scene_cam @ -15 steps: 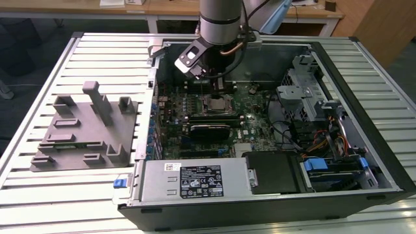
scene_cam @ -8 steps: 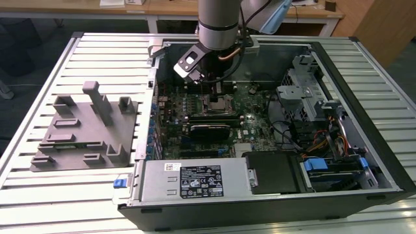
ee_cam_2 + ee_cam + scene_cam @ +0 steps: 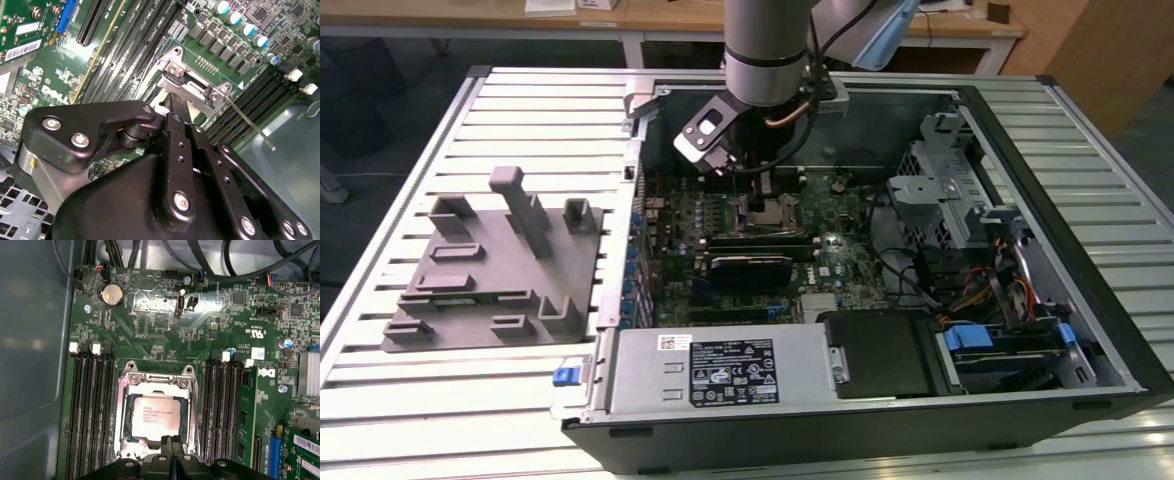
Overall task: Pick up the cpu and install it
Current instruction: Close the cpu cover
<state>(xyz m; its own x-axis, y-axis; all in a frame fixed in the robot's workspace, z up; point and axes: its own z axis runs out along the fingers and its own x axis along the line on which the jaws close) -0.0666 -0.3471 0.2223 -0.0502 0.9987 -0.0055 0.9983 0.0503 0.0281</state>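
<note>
Where the tool (image 3: 172,444) overlaps the cpu (image 3: 154,416), its edge is hidden.

On the slatted metal table (image 3: 440,400) an open computer case (image 3: 1107,330) lies toward the exterior view's right edge, with a grey plastic fixture (image 3: 480,290) just beside it toward the left edge, and the arm (image 3: 767,50) reaches down at the case's far side, its gripper (image 3: 750,175) low over the green motherboard (image 3: 841,230).

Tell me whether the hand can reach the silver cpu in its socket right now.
Probably yes: the pale silver square cpu lies uncovered in the metal-rimmed socket frame, with the hand poised at its edge.
</note>
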